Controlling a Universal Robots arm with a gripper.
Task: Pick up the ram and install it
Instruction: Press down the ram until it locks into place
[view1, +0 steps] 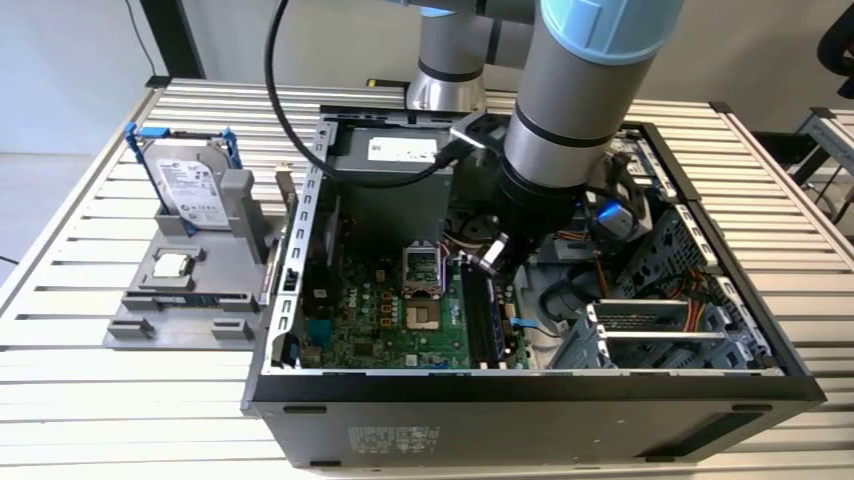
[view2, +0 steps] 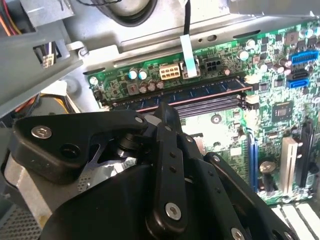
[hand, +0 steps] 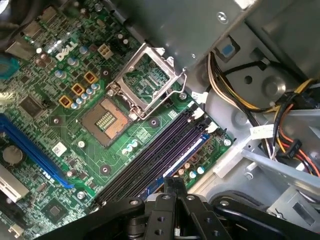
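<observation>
Ram (view2: 200, 93) sits in a motherboard slot (hand: 150, 160) inside the case (view1: 534, 385); fingers (hand: 172, 187) together above it.

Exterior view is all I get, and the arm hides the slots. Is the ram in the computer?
Observer: Yes. In both wrist views the ram lies along the outermost of the slots, by the edge of the motherboard.
Operator: Where is the gripper?
Observer: In the first wrist view the gripper is right over the ram. I can't tell whether it touches.
Operator: Any other sticks in there?
Observer: No, the neighbouring slots are empty.
</observation>
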